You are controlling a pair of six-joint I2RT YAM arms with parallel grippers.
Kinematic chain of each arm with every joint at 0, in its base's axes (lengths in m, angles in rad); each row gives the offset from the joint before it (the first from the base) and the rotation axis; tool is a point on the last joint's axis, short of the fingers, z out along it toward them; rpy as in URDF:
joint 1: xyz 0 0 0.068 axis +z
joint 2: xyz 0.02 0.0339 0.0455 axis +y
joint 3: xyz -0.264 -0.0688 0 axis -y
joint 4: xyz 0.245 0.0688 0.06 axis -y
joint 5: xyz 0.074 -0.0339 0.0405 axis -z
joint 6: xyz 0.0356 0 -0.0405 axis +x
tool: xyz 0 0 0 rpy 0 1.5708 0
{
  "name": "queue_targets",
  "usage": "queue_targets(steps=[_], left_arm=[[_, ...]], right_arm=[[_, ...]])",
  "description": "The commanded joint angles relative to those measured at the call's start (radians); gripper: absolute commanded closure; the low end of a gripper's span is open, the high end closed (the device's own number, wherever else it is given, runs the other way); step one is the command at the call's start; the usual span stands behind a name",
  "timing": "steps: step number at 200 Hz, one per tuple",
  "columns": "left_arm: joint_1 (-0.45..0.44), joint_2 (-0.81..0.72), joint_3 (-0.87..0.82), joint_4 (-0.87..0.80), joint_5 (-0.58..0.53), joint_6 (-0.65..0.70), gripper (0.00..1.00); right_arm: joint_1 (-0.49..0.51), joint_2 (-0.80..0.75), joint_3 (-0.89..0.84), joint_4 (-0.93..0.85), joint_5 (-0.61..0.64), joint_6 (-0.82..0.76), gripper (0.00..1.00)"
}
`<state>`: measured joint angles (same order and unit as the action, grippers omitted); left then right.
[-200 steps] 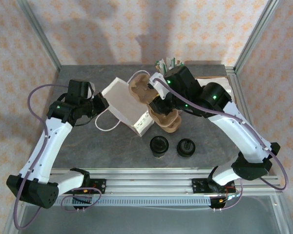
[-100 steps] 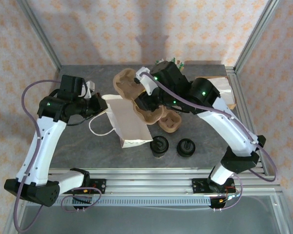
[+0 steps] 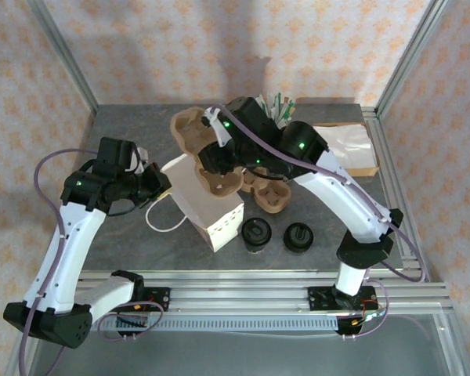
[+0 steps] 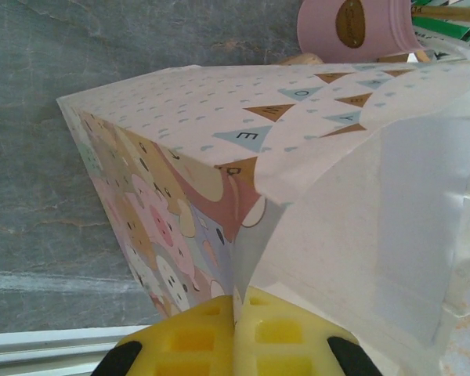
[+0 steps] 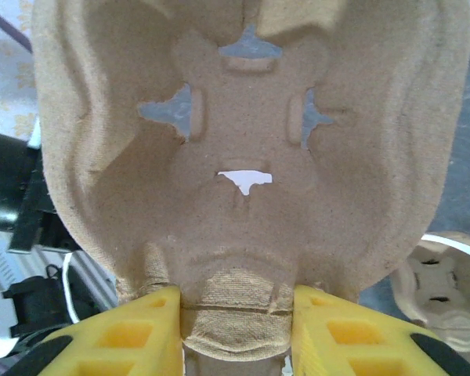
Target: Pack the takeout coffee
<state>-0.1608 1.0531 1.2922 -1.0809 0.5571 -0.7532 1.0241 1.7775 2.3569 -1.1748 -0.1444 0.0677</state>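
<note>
The left tool (image 4: pixel 235 345) is pinched shut on the rim of a paper bag (image 4: pixel 219 157) printed with cartoon faces and pennants, with "E" and "O" legible. The right tool (image 5: pixel 236 329) clamps the narrow middle of a pulp cup carrier (image 5: pixel 243 157), which has swung left over the bag in the last second. The bag's base now sits nearer. Just right of it on the surface (image 3: pixel 133 129) stand a takeout coffee (image 3: pixel 255 233) and a second takeout coffee (image 3: pixel 298 236), their round black lids facing up.
</note>
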Motion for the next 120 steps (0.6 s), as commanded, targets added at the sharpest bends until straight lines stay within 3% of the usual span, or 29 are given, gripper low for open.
queue_targets(steps=[1, 27, 48, 75, 91, 120], left_arm=[[0.007, -0.027, 0.003, 0.021, -0.022, -0.027, 1.0], [0.007, -0.027, -0.007, 0.023, -0.018, -0.03, 0.99], [0.009, -0.027, -0.01, 0.021, -0.031, -0.028, 0.91], [0.008, -0.037, -0.019, 0.039, -0.04, -0.037, 0.72], [0.008, -0.047, -0.024, 0.055, -0.047, -0.045, 0.51], [0.01, -0.061, -0.01, 0.042, -0.088, -0.027, 0.43]], right_arm=[[0.041, 0.028, 0.034, -0.009, 0.035, 0.032, 0.65], [0.054, 0.063, 0.044, -0.027, 0.054, 0.036, 0.65], [0.059, 0.106, 0.095, -0.089, 0.081, 0.048, 0.65], [0.071, 0.136, 0.121, -0.125, 0.103, 0.059, 0.66], [0.073, 0.146, 0.12, -0.128, 0.101, 0.061, 0.66], [0.074, 0.157, 0.123, -0.127, 0.1, 0.042, 0.66]])
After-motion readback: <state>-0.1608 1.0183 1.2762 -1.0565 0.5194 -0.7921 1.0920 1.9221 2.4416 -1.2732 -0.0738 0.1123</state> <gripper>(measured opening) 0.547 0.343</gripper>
